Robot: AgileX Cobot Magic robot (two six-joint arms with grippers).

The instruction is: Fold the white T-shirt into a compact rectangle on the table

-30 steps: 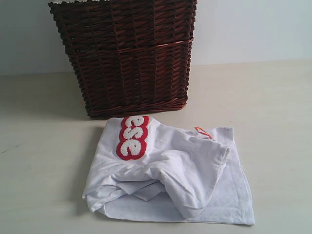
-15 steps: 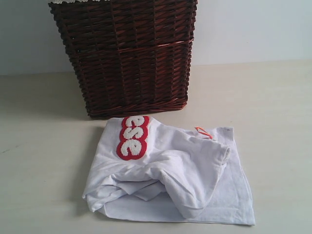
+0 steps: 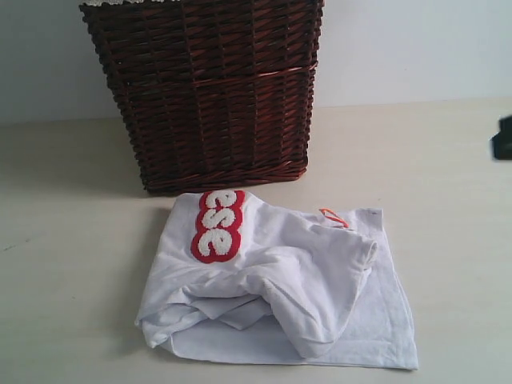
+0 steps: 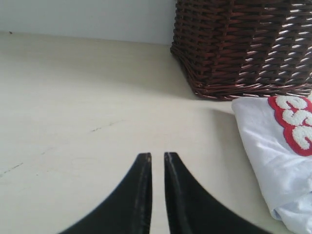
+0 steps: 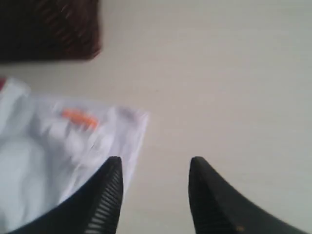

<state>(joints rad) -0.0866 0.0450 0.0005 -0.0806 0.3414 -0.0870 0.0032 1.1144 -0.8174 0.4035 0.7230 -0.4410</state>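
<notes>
The left gripper (image 4: 157, 156) hangs over the bare table (image 4: 73, 97), fingers nearly together with only a slit between, gripping nothing; the wicker basket (image 3: 208, 88) stands by the table's far edge; just before it the white T-shirt (image 3: 280, 280) lies crumpled, red-edged letters (image 3: 218, 226) upward; the right gripper (image 5: 156, 163) hovers spread apart and empty beside the shirt's right edge.

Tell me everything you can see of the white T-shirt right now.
The white T-shirt is soft, wrinkled cotton-looking cloth, loosely bunched in an uneven fold, not yet a neat rectangle. Fuzzy white letters outlined in red face up at its basket-side edge; an orange tag shows farther right. It lies on the table, just before the wicker basket; nothing grips it.
</notes>
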